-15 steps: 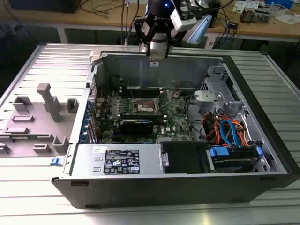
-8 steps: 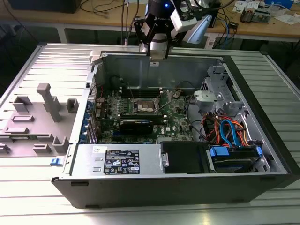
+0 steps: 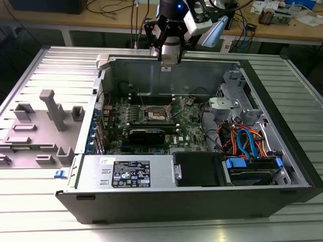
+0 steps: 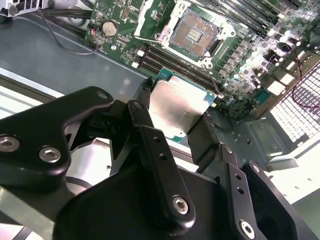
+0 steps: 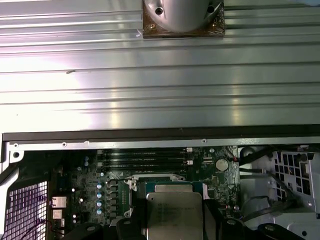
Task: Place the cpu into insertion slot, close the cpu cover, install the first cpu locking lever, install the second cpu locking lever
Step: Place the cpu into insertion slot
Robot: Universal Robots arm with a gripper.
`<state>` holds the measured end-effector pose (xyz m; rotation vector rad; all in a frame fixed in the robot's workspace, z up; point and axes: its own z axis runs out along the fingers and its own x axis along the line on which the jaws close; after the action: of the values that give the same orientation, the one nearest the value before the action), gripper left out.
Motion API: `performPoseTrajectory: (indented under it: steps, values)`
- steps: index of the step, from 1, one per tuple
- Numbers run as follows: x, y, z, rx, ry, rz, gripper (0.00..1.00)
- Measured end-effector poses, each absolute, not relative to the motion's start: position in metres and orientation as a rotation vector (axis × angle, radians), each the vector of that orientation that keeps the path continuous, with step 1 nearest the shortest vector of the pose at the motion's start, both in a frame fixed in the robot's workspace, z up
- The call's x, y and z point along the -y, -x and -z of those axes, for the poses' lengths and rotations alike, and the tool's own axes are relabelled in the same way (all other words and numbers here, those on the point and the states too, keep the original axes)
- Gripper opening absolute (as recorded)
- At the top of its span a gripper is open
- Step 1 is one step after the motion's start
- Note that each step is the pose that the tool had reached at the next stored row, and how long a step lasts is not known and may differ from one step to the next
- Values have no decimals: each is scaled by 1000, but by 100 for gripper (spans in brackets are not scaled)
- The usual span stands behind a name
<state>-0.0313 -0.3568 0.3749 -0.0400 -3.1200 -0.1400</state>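
My gripper (image 3: 169,60) hangs over the back wall of the open computer case (image 3: 151,65), above the green motherboard (image 3: 189,128). It is shut on the cpu (image 4: 172,117), a flat silver-topped square pinched at two opposite edges by the black fingers (image 4: 145,95). In the first wrist view the cpu (image 5: 175,212) sits between the fingers, with the board below it. The insertion slot (image 4: 194,32) lies uncovered on the board, its pin field showing, some way from the chip. The cpu cover (image 4: 149,15) is swung off to the slot's side. The slot (image 3: 154,114) sits mid-board.
Long black memory slots (image 4: 165,60) flank the socket. A graphics card (image 3: 146,135), a power supply (image 3: 128,171) and a drive bay with blue and orange cables (image 3: 247,143) fill the case front and the exterior view's right. Grey fixtures (image 3: 50,108) stand on the ribbed table.
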Motion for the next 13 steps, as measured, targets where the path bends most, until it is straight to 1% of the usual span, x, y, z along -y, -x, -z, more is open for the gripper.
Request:
performPoseTrajectory:
  steps: [13]
  values:
    - [362, 31, -375, 3120, 40, 140, 55]
